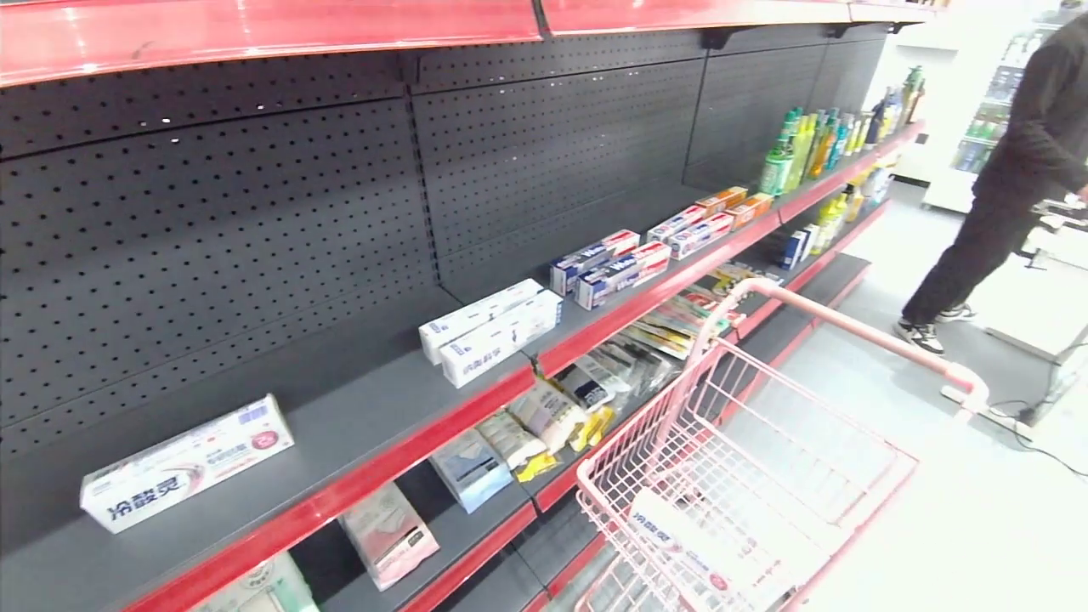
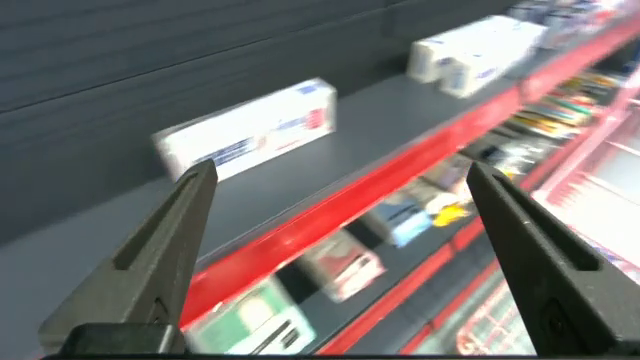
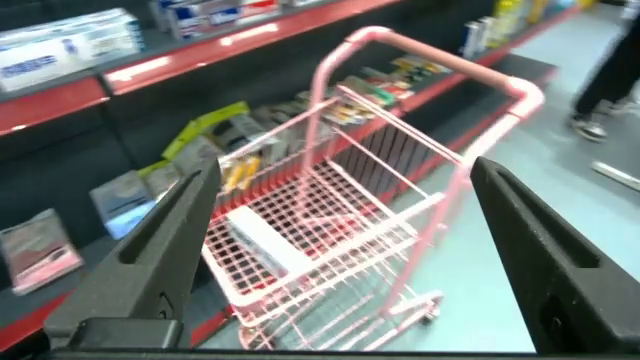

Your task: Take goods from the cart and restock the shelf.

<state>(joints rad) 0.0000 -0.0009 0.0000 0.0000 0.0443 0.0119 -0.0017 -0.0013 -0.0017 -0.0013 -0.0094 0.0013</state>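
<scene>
Both claws gaped wide and empty, back from the shelf and the cart.

In the head view the pink cart [image 1: 850, 330] stood at 5 o'clock, a white toothpaste box [image 1: 688, 544] lying flat on its wire floor. A second white box [image 1: 187, 463] lay on the grey shelf [image 1: 357, 408] at 8 o'clock, well apart from a pair of white boxes [image 1: 489, 327] near the centre. The left gripper [image 2: 345, 260] faced that second box with fingers spread; the right gripper [image 3: 345, 260], equally spread, faced the cart from a distance.
</scene>
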